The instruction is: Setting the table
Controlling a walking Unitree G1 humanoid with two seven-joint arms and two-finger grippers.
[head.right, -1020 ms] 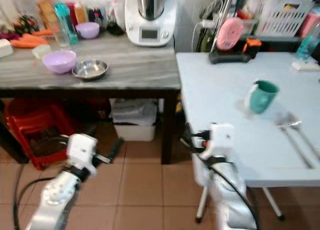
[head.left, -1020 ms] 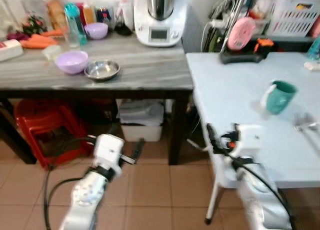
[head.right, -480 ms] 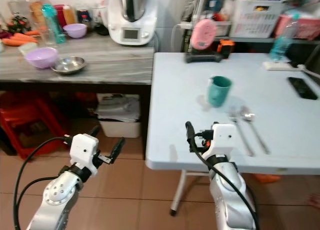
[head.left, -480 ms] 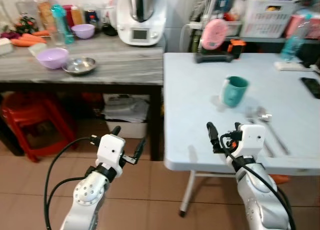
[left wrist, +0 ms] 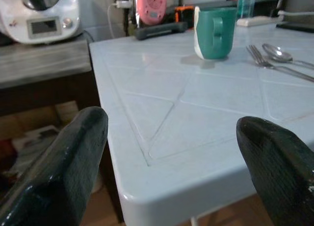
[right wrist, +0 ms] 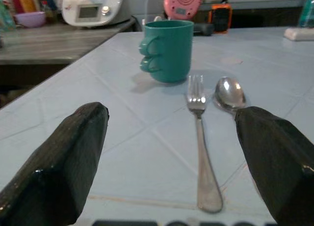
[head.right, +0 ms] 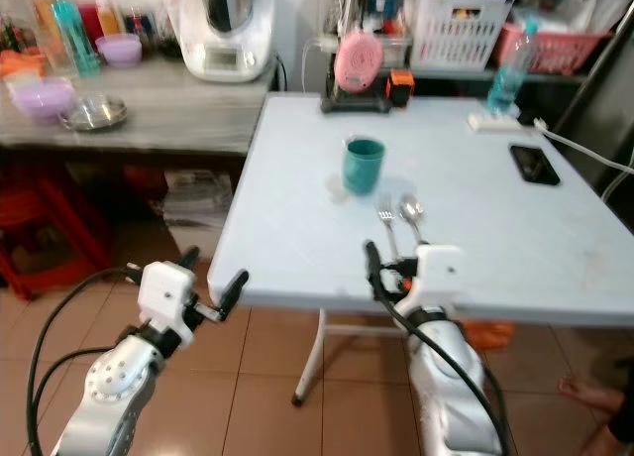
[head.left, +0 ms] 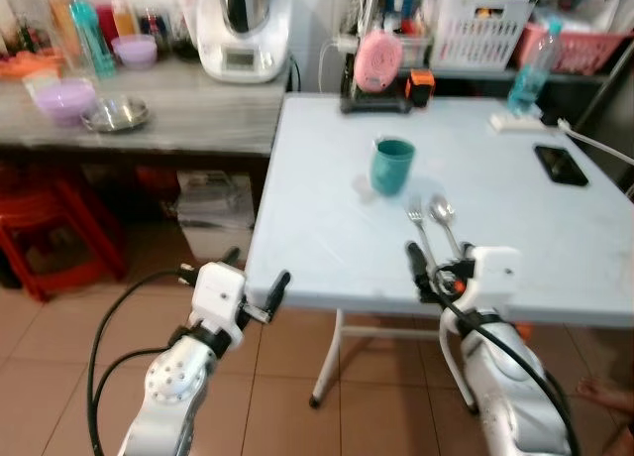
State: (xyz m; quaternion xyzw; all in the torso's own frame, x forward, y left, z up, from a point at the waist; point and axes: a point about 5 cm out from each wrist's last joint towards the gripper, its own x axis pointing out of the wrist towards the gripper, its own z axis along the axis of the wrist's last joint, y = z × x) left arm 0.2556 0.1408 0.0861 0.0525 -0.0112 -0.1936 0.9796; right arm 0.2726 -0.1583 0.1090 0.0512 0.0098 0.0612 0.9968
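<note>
The view has swung over to the light blue table (head.left: 327, 228), where the fork (right wrist: 201, 152) lies lengthwise just ahead of the right gripper (right wrist: 171, 152), fingers spread wide like the left gripper (left wrist: 167, 152).

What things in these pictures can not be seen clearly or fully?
- Spoon: in the right wrist view the right gripper's finger hides its handle.
- Fork: in the left eye view the right gripper covers its handle end.
- Bottles on the counter: too small to read their labels in the right eye view.
- Foot of a person: cut off by the picture's edge in the right eye view.
</note>
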